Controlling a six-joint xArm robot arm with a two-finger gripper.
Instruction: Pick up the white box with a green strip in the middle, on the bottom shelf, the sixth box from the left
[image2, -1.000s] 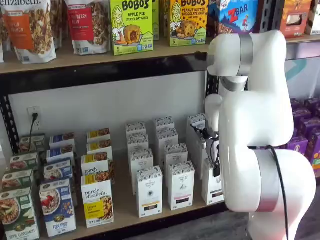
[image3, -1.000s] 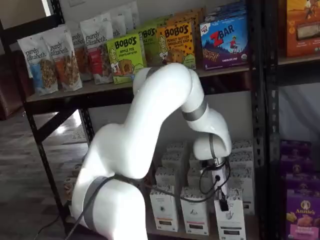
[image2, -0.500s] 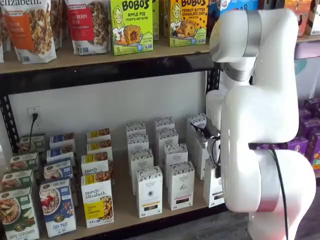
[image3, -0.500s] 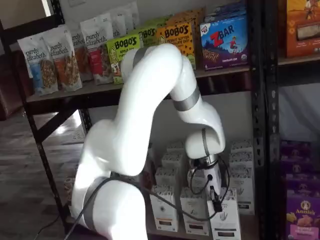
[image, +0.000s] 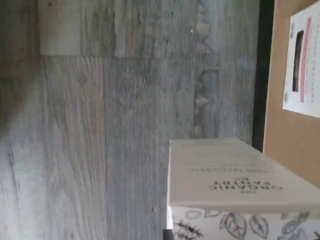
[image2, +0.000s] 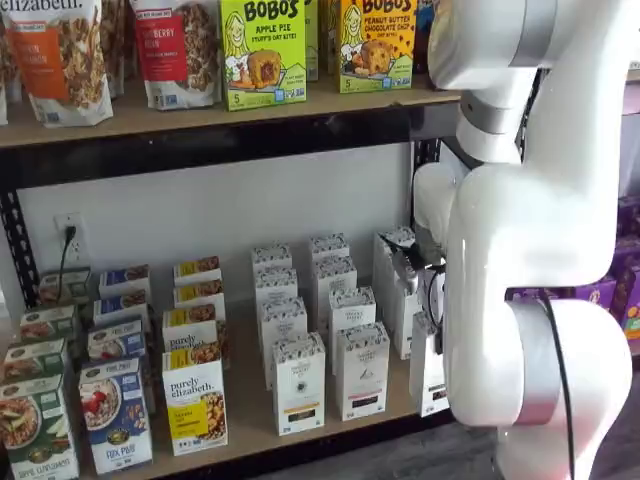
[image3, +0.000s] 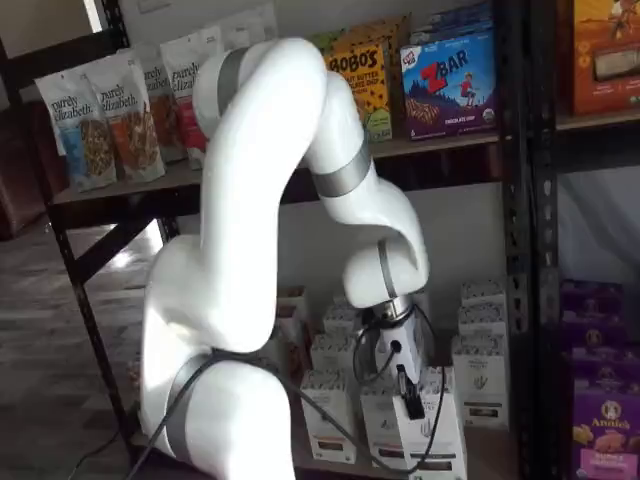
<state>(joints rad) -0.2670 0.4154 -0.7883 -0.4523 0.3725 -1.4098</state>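
My gripper (image3: 409, 403) is shut on a white box with a leaf-patterned top (image3: 432, 437), its black fingers clamped on the box's upper part. In a shelf view the box (image2: 428, 368) hangs at the front right of the bottom shelf (image2: 245, 402), a tan board with a black front rail, under the gripper (image2: 427, 318). The arm hides much of it there. The wrist view shows the held box (image: 235, 175) close up, over grey floor, just outside the shelf's black rail (image: 260, 100). I cannot make out the strip's colour.
Rows of similar white boxes (image2: 300, 382) (image2: 362, 370) stand left of the held one, with granola boxes (image2: 195, 400) further left. Bobo's boxes (image2: 262, 50) are on the upper shelf. A black upright (image3: 520, 200) and purple boxes (image3: 605, 420) stand to the right.
The arm's upper links have risen and swung. The gripper has drawn the white box forward, out of its row toward the shelf's front edge.
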